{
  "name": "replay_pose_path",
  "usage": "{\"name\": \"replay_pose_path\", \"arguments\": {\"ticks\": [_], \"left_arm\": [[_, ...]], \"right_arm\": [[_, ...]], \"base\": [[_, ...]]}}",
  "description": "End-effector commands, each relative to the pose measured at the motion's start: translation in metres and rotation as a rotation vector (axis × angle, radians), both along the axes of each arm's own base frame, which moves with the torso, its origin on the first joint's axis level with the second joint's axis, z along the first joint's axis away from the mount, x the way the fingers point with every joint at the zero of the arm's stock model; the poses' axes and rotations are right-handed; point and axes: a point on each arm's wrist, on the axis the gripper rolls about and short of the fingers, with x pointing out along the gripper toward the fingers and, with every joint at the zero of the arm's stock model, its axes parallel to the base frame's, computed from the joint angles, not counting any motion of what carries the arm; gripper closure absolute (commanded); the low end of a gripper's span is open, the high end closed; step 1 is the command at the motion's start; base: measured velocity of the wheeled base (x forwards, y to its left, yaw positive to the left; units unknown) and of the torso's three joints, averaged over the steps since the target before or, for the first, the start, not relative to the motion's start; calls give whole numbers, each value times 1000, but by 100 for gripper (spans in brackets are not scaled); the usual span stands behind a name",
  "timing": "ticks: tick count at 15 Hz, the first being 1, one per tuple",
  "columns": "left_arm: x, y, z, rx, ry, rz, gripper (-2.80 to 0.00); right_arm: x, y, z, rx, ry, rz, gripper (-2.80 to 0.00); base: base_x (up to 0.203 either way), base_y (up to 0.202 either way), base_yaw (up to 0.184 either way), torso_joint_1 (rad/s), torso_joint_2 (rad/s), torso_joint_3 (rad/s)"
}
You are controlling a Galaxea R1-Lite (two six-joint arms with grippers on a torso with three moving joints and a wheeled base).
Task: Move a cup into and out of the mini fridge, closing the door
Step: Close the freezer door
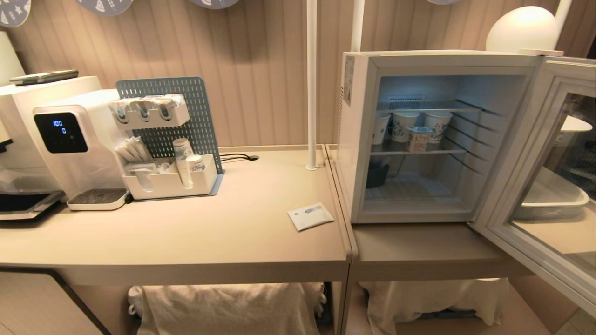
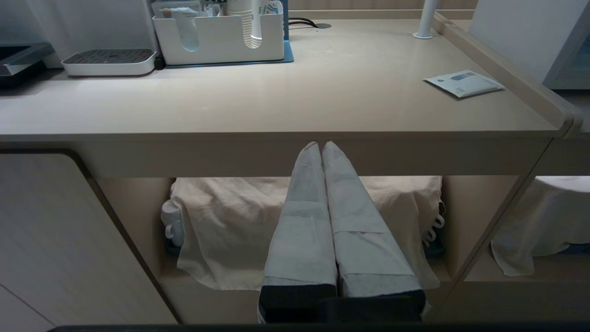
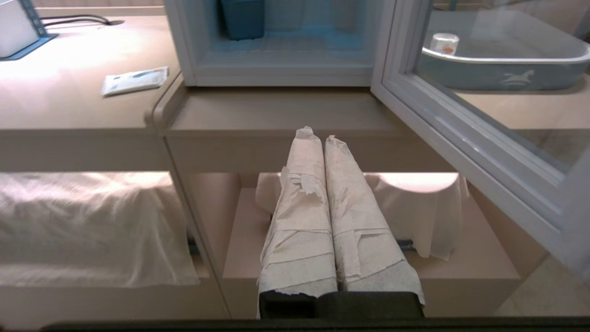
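The mini fridge (image 1: 358, 139) stands on the right counter, lit inside. Its door (image 1: 521, 186) is swung wide open to the right. Through the door's glass (image 3: 507, 110) I see the cup (image 3: 445, 44), small and white with orange marks, standing in a pale tray (image 3: 498, 74) behind the door. My left gripper (image 2: 321, 145) is shut and empty, level with the front edge of the left table. My right gripper (image 3: 320, 133) is shut and empty, low in front of the fridge's counter. Neither arm shows in the head view.
Tall paper cups (image 1: 402, 125) with blue print stand on the fridge's wire shelf. On the left table are a water dispenser (image 1: 70, 139), a cup organiser (image 1: 172, 181), a flat white packet (image 1: 309, 216) and a white pole (image 1: 311, 93). Cloth-covered things (image 1: 223, 307) sit under the tables.
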Motion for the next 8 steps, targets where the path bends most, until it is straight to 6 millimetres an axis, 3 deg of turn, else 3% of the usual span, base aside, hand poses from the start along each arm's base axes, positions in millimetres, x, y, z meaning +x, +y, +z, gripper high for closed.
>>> {"name": "replay_pose_path", "arguments": {"ticks": [1, 8], "left_arm": [[0, 0, -1, -1, 3, 0, 0], [0, 0, 0, -1, 2, 0, 0]], "right_arm": [[0, 0, 0, 1, 3, 1, 0], [0, 0, 0, 1, 3, 1, 0]], "base": [[-192, 0, 1, 0, 3, 4], [-177, 0, 0, 2, 2, 2]]}}
